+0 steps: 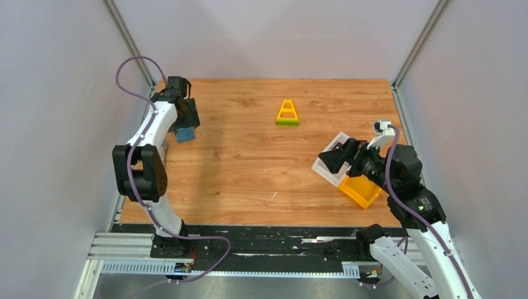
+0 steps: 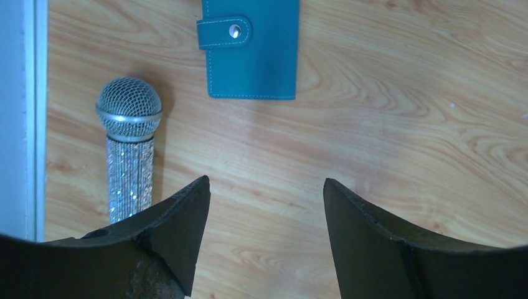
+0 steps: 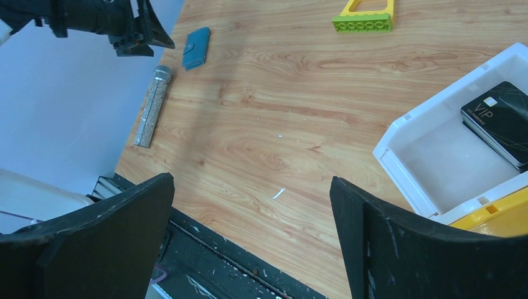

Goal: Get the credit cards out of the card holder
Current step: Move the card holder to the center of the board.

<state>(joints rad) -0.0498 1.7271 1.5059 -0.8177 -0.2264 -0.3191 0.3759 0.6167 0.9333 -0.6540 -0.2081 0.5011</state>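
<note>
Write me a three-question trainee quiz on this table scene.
1. True or false: the slate-blue stitched wallet lies closed on the wood.
2. Where is the black VIP card stack? A) in the white plastic bin B) in the yellow bin C) inside the wallet
3. Fill in: the glittery silver object lying beside the wallet is a ____.
Key: 1 true; 2 A; 3 microphone.
</note>
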